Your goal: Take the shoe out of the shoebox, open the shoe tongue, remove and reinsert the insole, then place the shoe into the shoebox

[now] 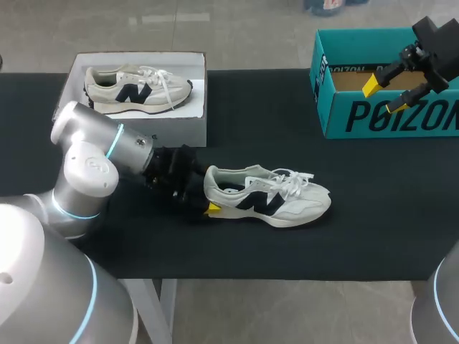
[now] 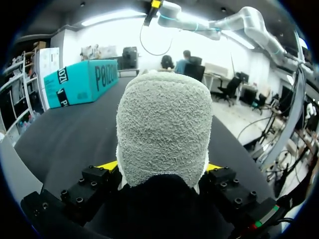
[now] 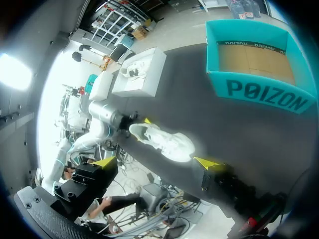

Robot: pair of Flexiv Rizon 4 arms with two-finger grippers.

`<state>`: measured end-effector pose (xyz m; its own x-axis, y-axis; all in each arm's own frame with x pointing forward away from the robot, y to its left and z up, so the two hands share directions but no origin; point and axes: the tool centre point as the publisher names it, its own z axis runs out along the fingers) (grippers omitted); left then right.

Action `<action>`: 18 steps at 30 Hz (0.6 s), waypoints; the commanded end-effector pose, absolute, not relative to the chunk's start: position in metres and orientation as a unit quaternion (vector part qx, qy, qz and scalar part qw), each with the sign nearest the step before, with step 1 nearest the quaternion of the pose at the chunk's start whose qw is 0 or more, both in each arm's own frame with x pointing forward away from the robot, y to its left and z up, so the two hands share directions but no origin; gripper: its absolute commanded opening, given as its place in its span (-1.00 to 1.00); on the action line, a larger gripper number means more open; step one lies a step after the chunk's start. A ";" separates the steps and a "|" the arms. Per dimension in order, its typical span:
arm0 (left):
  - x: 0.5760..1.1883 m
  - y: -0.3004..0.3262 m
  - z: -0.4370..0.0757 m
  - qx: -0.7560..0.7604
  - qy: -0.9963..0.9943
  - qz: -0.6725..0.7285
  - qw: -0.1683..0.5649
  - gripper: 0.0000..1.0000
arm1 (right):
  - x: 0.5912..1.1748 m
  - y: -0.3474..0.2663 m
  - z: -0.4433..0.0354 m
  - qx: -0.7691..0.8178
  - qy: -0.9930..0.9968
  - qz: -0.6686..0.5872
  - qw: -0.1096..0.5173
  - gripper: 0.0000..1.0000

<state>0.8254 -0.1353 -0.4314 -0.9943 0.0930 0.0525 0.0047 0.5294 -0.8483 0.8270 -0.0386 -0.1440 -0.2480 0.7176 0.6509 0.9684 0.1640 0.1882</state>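
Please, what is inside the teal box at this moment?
The teal box shows only its bare brown floor in the right wrist view; no shoe lies in it. The strip of floor just behind its near wall is covered.

White shoe (image 1: 272, 201) (dark logo) sits upright outside open teal shoebox (image 1: 387, 115).

Broad open stretch of black tabletop (image 1: 265, 122) between the white-and-navy laced sneaker (image 1: 276, 201), the open teal cardboard shoebox (image 1: 387, 115) and the shallow white box (image 1: 179, 132) with a second sneaker (image 1: 136, 89); heel end barred by the left gripper (image 1: 209, 195) clamped on it, toe end free, right gripper (image 1: 384, 95) high by the teal box.
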 end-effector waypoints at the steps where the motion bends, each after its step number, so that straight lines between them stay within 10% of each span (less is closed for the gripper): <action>1: 0.821 -0.139 -0.430 -0.013 -0.876 0.482 0.025 -1.00 | 0.828 -0.038 -0.145 -0.576 -0.733 -0.294 0.212 1.00; 18: 0.822 -0.143 -0.430 -0.003 -0.878 0.478 0.031 -1.00 | 0.828 -0.038 -0.145 -0.576 -0.733 -0.294 0.212 1.00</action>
